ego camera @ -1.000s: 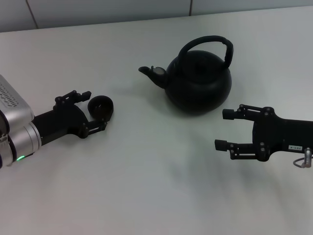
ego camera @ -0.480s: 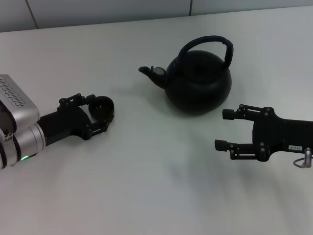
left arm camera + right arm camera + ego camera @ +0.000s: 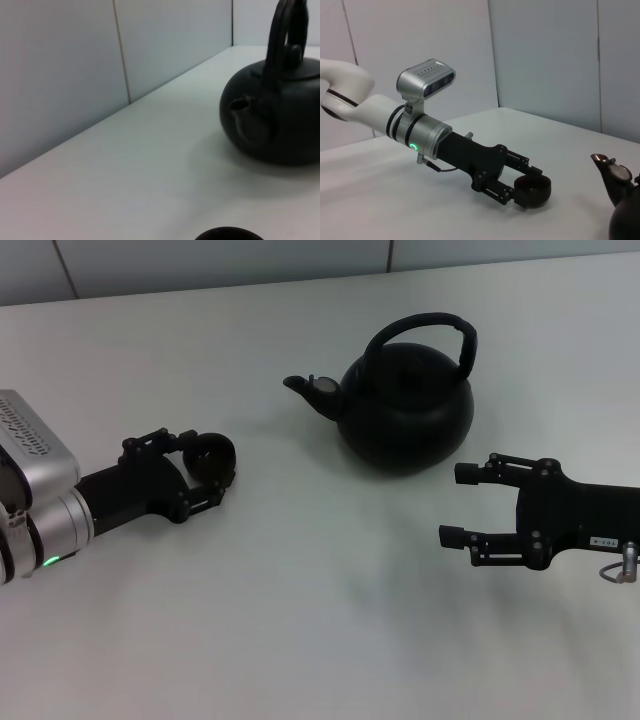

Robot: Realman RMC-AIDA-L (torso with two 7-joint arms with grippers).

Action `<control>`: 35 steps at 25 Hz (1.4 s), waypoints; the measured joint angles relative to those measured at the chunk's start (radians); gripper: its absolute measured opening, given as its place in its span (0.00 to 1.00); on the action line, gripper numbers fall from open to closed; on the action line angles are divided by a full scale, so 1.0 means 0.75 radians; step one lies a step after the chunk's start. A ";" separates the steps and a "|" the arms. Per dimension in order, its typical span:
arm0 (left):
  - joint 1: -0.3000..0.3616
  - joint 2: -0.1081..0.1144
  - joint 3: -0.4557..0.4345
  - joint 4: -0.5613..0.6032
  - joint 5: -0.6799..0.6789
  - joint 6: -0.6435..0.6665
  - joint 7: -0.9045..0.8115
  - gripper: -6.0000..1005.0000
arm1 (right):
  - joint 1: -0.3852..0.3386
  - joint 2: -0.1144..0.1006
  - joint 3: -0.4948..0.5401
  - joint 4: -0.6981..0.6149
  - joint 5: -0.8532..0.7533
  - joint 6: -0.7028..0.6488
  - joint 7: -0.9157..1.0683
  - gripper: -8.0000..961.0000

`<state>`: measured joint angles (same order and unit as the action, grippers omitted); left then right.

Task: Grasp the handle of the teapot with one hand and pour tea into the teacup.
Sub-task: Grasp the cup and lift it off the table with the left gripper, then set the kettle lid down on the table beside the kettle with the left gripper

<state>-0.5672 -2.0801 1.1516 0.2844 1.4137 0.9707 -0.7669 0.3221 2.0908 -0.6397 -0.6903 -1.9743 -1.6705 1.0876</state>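
The left black two-fingered gripper [image 3: 200, 478] closes around the tiny round black teacup [image 3: 209, 460], likely steadying it for pouring, while the right all-black gripper [image 3: 458, 505] waits open beside the squat matte black teapot [image 3: 405, 405], its arched handle [image 3: 420, 328] ungrasped.

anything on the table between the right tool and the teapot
Nothing: in the head view only bare white table separates the open right tool from the teapot. The left tool is around the teacup.

Left claw [image 3: 205, 475] has advanced and closed round the teacup [image 3: 210, 457]
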 joint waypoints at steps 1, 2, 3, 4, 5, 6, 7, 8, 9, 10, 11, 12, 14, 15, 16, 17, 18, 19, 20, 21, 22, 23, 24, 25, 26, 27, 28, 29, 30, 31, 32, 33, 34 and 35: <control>-0.001 0.000 0.001 0.001 0.000 0.008 -0.004 0.69 | 0.000 0.000 0.000 0.000 0.000 0.000 0.000 0.85; -0.001 0.000 0.001 0.001 0.000 0.008 -0.004 0.69 | 0.000 0.000 0.000 0.000 0.000 0.000 0.000 0.85; -0.013 0.000 0.005 0.000 -0.002 0.024 -0.009 0.69 | 0.000 0.000 0.000 0.000 0.000 0.000 0.000 0.85; -0.013 0.000 0.005 0.000 -0.002 0.024 -0.009 0.69 | 0.000 0.000 0.000 0.000 0.000 0.000 0.000 0.85; -0.022 0.000 0.006 -0.003 -0.002 0.030 -0.010 0.69 | 0.001 0.000 0.000 0.000 0.000 0.000 0.000 0.85; -0.030 0.000 0.006 -0.006 -0.002 0.034 -0.010 0.69 | 0.001 0.000 0.000 0.000 0.000 0.000 0.000 0.85; -0.038 0.000 0.006 -0.009 -0.002 0.036 -0.010 0.69 | 0.001 0.000 0.000 0.000 0.000 0.000 0.000 0.85; -0.053 0.000 0.006 -0.013 -0.003 0.036 -0.011 0.69 | 0.002 0.000 0.000 0.001 0.000 0.000 0.000 0.85; -0.053 0.000 0.006 -0.013 -0.003 0.036 -0.011 0.69 | 0.002 0.000 0.000 0.001 0.000 0.000 0.000 0.85; -0.062 0.000 0.006 -0.017 -0.004 0.037 -0.011 0.69 | 0.002 0.000 0.000 0.001 0.000 0.000 -0.001 0.85; -0.072 0.000 0.007 -0.024 -0.004 0.037 -0.011 0.69 | 0.002 0.000 0.000 0.002 0.000 0.000 -0.001 0.85; -0.086 0.000 0.007 -0.036 -0.004 0.037 -0.011 0.69 | 0.002 0.000 0.000 0.002 0.000 -0.001 -0.001 0.85; -0.113 0.000 0.008 -0.064 -0.004 0.031 -0.004 0.69 | 0.002 0.000 0.000 0.002 0.000 -0.001 -0.001 0.85; -0.123 0.000 0.011 -0.075 -0.004 0.025 0.000 0.69 | 0.002 0.000 0.000 0.002 0.000 -0.003 -0.001 0.85; -0.133 0.000 0.017 -0.083 -0.004 0.016 0.004 0.69 | 0.002 0.000 0.000 0.002 0.000 -0.003 -0.001 0.85; -0.139 0.000 0.025 -0.088 -0.004 0.007 0.005 0.69 | 0.002 0.000 0.000 0.002 0.000 -0.003 -0.002 0.85; -0.143 0.000 0.032 -0.088 -0.004 0.001 0.005 0.69 | 0.002 0.000 0.000 0.002 0.000 -0.004 -0.003 0.85; -0.146 0.000 0.036 -0.091 -0.004 -0.003 0.005 0.69 | 0.002 0.000 0.000 0.002 0.000 -0.004 -0.003 0.85; -0.150 0.000 0.039 -0.094 -0.004 -0.004 0.005 0.69 | 0.002 0.000 0.000 0.002 0.000 -0.004 -0.003 0.85; -0.155 0.000 0.040 -0.098 -0.004 -0.009 0.006 0.69 | 0.002 0.000 0.000 0.002 0.000 -0.004 -0.004 0.85; -0.161 0.000 0.041 -0.104 -0.004 -0.015 0.006 0.69 | 0.003 0.000 0.000 0.001 0.000 -0.005 -0.004 0.85; -0.167 0.000 0.046 -0.111 -0.004 -0.026 0.006 0.69 | 0.005 0.000 0.000 0.001 0.000 -0.006 -0.004 0.85; -0.170 0.000 0.051 -0.114 -0.004 -0.034 0.006 0.69 | 0.005 0.000 0.000 0.001 0.000 -0.006 -0.004 0.85; -0.172 0.000 0.055 -0.117 -0.004 -0.041 0.006 0.69 | 0.006 0.000 0.000 0.000 0.000 -0.006 -0.004 0.85; -0.173 0.000 0.058 -0.118 -0.004 -0.046 0.006 0.69 | 0.006 0.000 0.000 0.000 0.000 -0.006 -0.004 0.85; -0.174 0.000 0.058 -0.118 -0.004 -0.047 0.006 0.69 | 0.006 0.000 0.000 0.000 0.000 -0.006 -0.004 0.85; -0.174 0.000 0.058 -0.119 -0.004 -0.048 0.006 0.69 | 0.006 0.000 0.000 0.000 0.000 -0.006 -0.004 0.85; -0.173 0.000 0.058 -0.119 -0.004 -0.049 0.006 0.69 | 0.006 0.000 0.000 0.000 0.000 -0.006 -0.004 0.85; -0.173 0.000 0.058 -0.119 -0.004 -0.050 0.006 0.69 | 0.006 0.000 0.000 0.000 0.000 -0.006 -0.004 0.85; -0.172 0.000 0.058 -0.120 -0.004 -0.053 0.006 0.69 | 0.006 0.000 0.000 0.000 0.000 -0.006 -0.004 0.85; -0.172 0.000 0.058 -0.120 -0.004 -0.053 0.006 0.69 | 0.006 0.000 0.000 0.000 0.000 -0.006 -0.004 0.85; -0.171 0.000 0.058 -0.127 -0.003 -0.058 0.006 0.69 | 0.006 0.000 0.000 0.000 0.000 -0.006 -0.004 0.85; -0.171 0.000 0.058 -0.130 -0.003 -0.059 0.006 0.69 | 0.006 0.000 0.000 0.000 0.000 -0.006 -0.004 0.85; -0.171 0.000 0.058 -0.133 -0.003 -0.060 0.006 0.69 | 0.006 0.000 0.000 0.000 0.000 -0.006 -0.004 0.85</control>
<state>-0.6953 -2.0800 1.1951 0.1846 1.4113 0.9259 -0.7623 0.3268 2.0908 -0.6397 -0.6903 -1.9742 -1.6752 1.0847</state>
